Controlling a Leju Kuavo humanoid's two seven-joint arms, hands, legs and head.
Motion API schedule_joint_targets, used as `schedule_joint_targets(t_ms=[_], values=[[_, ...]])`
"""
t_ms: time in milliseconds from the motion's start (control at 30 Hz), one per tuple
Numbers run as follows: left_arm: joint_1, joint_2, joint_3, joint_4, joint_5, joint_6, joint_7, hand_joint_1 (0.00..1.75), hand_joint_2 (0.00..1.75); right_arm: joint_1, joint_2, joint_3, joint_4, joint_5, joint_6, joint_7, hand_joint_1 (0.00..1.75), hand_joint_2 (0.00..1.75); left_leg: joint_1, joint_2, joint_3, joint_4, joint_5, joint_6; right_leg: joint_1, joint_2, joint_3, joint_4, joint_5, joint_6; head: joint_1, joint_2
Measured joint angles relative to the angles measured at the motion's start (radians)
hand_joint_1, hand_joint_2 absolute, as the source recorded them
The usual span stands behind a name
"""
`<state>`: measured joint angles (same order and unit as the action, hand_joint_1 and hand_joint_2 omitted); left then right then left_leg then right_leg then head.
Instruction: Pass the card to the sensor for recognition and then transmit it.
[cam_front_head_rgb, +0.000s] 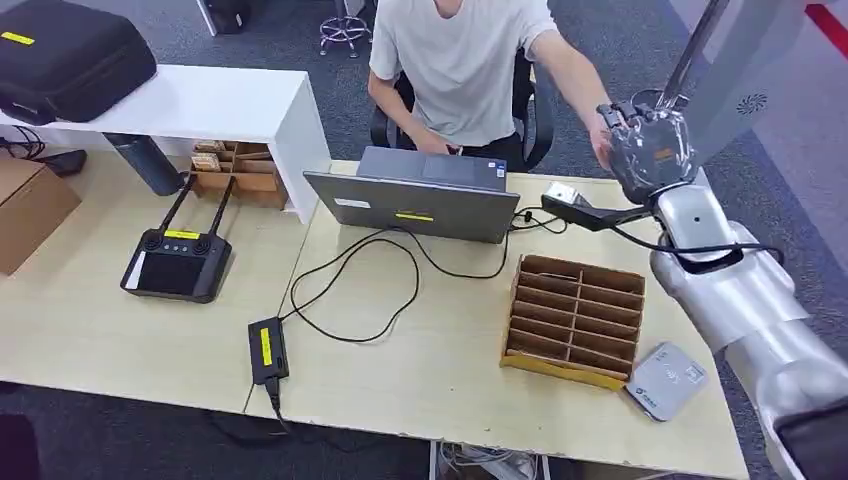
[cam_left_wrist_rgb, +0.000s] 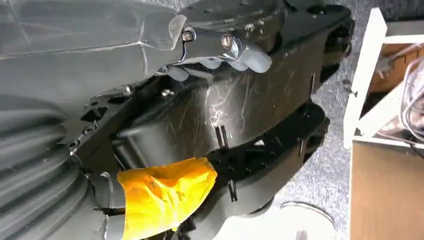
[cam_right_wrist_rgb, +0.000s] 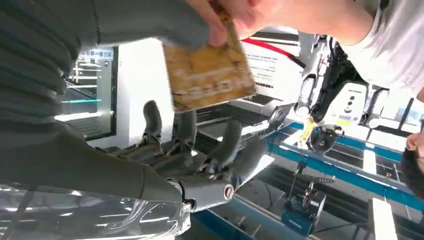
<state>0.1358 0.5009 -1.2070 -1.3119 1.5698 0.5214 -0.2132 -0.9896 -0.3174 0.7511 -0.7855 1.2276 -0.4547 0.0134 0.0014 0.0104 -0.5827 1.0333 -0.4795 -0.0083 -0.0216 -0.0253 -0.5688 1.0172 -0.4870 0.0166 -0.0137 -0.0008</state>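
From the head view, my right hand (cam_front_head_rgb: 648, 142) is raised high past the far right edge of the pale wooden table (cam_front_head_rgb: 100, 320), close to the hand (cam_front_head_rgb: 604, 140) of the person in a white T-shirt (cam_front_head_rgb: 462, 55) who sits behind the grey open laptop (cam_front_head_rgb: 418, 200). On the table near me lie the brown cardboard divider box (cam_front_head_rgb: 575, 318) and, just beside its right corner, the small grey square card sensor (cam_front_head_rgb: 667, 380).

In the left wrist view, my left hand (cam_left_wrist_rgb: 220, 52) hangs beside dark parts; its grey fingers are curled in and hold nothing.

In the right wrist view, the gold plastic card (cam_right_wrist_rgb: 207, 75) sits between my thick grey thumb (cam_right_wrist_rgb: 150, 22) and my darker fingers (cam_right_wrist_rgb: 185, 130). The person's fingers pinch its upper edge. I do not hold it.
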Motion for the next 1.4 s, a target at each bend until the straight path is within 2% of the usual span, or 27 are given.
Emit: schedule_joint_targets(t_ms=[200,333,433,500,633,767,900,1067,1133,1267,1333,1400], values=[[0.000,-0.002,0.000,0.007,0.000,0.024,-0.003,0.00,1.75,0.000,0.000,0.010,0.014,0.006,0.014,0.010,0.00,1.75,0.000,0.000,0.000,0.000,0.000,0.000,0.000,0.000,0.000,0.000,0.000,0.000,0.000,0.000],[0.001,-0.002,0.000,0.007,0.000,0.034,-0.001,0.00,1.75,-0.001,-0.005,0.010,0.017,0.011,0.044,0.050,0.00,1.75,0.000,0.000,0.000,0.000,0.000,0.000,0.000,0.000,0.000,0.000,0.000,0.000,0.000,0.000],[0.004,-0.002,0.001,0.007,0.000,0.035,-0.001,0.00,1.75,-0.010,-0.023,0.008,0.022,0.019,0.040,0.073,0.00,1.75,0.000,0.000,0.000,0.001,0.000,0.000,0.000,0.000,0.000,0.000,0.000,0.000,0.000,0.000],[0.007,-0.003,0.004,0.007,0.000,0.043,0.000,0.00,1.75,-0.021,-0.050,-0.002,0.023,0.016,0.025,0.095,0.00,1.75,0.000,-0.001,0.000,0.001,0.000,0.000,0.000,-0.001,0.000,0.000,0.000,0.000,0.000,0.000],[0.025,-0.004,0.015,0.006,0.000,0.053,-0.006,0.00,1.75,-0.026,-0.132,-0.061,0.013,-0.034,-0.062,0.102,0.00,1.75,0.000,-0.004,-0.001,0.002,0.000,0.000,0.000,-0.004,0.000,-0.001,0.000,0.000,0.000,0.000],[0.038,-0.011,0.030,0.006,0.000,0.053,-0.008,0.00,1.75,0.001,-0.237,-0.168,-0.037,-0.082,-0.111,0.127,0.00,1.75,0.000,-0.006,-0.003,0.003,-0.001,0.001,0.000,-0.005,0.000,-0.003,0.000,0.001,0.000,0.000],[0.057,-0.023,0.063,0.006,-0.035,0.049,0.023,0.00,1.75,0.067,-0.361,-0.305,-0.106,-0.123,-0.106,0.154,0.00,1.75,0.000,-0.008,-0.003,0.003,-0.002,0.003,0.000,-0.007,0.001,-0.003,-0.001,0.001,0.000,0.000],[0.058,-0.029,0.065,0.006,-0.002,0.039,0.008,0.00,1.75,0.162,-0.495,-0.461,-0.105,-0.145,-0.074,0.169,0.00,1.75,0.000,-0.009,-0.004,0.004,-0.003,0.004,0.000,-0.007,0.000,-0.004,-0.001,0.003,0.000,0.000],[0.060,-0.031,0.065,0.006,-0.001,0.037,0.008,0.00,1.75,0.244,-0.565,-0.528,-0.099,-0.150,-0.046,0.203,0.00,1.75,0.000,-0.011,-0.004,0.004,-0.004,0.005,0.000,-0.011,0.002,-0.005,-0.002,0.004,0.000,0.000],[0.068,-0.035,0.068,0.006,0.000,0.039,0.008,0.00,1.75,0.459,-0.665,-0.672,-0.082,-0.149,0.016,0.272,0.00,1.75,0.000,-0.013,-0.005,0.004,-0.005,0.007,0.000,-0.012,0.003,-0.005,-0.004,0.007,0.000,0.000],[0.070,-0.036,0.070,0.006,0.000,0.042,0.009,0.00,1.75,0.604,-0.694,-0.773,-0.082,-0.133,0.086,0.309,0.00,1.75,0.000,-0.014,-0.004,0.003,-0.006,0.007,0.000,-0.013,0.003,-0.006,-0.004,0.007,-0.001,0.000],[0.072,-0.037,0.073,0.006,0.000,0.044,0.010,0.00,1.75,0.772,-0.697,-0.891,-0.093,-0.103,0.178,0.332,0.00,1.75,0.000,-0.016,-0.005,0.003,-0.007,0.008,0.001,-0.015,0.004,-0.006,-0.006,0.007,0.000,0.000]])
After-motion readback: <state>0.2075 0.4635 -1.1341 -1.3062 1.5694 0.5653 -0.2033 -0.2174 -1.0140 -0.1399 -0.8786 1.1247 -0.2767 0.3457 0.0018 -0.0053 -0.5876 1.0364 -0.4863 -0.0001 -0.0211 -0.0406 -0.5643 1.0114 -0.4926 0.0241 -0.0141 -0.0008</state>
